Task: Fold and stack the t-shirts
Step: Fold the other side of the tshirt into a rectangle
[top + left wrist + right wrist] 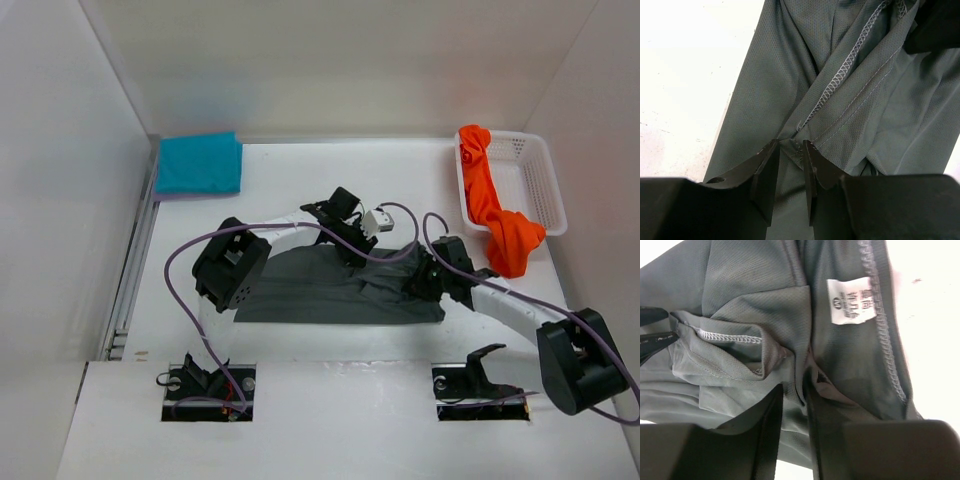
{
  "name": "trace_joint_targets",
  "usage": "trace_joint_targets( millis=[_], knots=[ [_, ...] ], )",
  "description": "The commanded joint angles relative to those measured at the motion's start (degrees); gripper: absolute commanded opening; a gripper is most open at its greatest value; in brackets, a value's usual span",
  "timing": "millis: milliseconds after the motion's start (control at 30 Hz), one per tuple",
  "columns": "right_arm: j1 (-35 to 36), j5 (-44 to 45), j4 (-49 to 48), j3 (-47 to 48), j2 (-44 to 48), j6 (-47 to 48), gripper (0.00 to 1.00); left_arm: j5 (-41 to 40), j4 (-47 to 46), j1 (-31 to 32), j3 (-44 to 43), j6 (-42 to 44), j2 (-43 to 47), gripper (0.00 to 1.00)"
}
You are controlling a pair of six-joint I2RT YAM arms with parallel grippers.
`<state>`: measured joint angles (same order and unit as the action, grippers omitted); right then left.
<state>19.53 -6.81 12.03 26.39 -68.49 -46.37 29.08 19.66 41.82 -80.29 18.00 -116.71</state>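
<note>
Both grippers are part open at the dark grey mesh-knit t-shirt (330, 290), which lies crumpled at the centre of the top view on the white table (300, 180). The left gripper (791, 150) is part open about a thin ridge of cloth below a zigzag-stitched seam (840, 75). The right gripper (795, 400) is part open at a fold below the white woven label (851, 301). Close both grippers, raise the pinches level and draw them apart, so the limp fabric spreads flat before folding. The folded teal shirt (200, 163) sits upper left. The bright orange cloth shirt (510, 240) hangs over the white plastic mesh basket (553, 190), upper right.

Black jointed left arm (232, 268) & right arm (575, 360), white mid links, looped w/ thin purple cables (167, 268), tipped w/ black wedge-finger grippers (790, 150).
</note>
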Motion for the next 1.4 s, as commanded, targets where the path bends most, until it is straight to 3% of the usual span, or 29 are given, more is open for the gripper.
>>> trace_joint_targets(
  millis=[0,233,433,933,1267,1367],
  knots=[
    [1.6,0.7,-2.2,2.3,-1.4,-0.5,0.27,0.7,-1.6,0.3,0.4,0.1,1.0,0.23],
    [2.8,3.5,3.7,3.0,1.5,-0.2,0.33,0.7,-1.3,0.1,0.2,0.1,0.9,0.23],
    [3.0,7.9,8.6,4.4,6.3,0.1,0.30,0.7,-1.4,0.0,0.0,0.0,0.5,0.23],
    [4.4,7.4,7.9,5.8,-0.1,0.1,0.27,0.9,-1.2,-0.1,-0.3,-0.1,0.3,0.23],
    [5.7,7.5,7.8,7.3,-1.0,0.4,0.04,1.2,-1.2,-0.1,0.0,-0.2,0.3,0.23],
    [6.1,8.0,9.4,7.5,0.2,0.2,0.01,0.7,-1.3,-0.2,0.0,-0.2,0.3,0.18]
  ],
)
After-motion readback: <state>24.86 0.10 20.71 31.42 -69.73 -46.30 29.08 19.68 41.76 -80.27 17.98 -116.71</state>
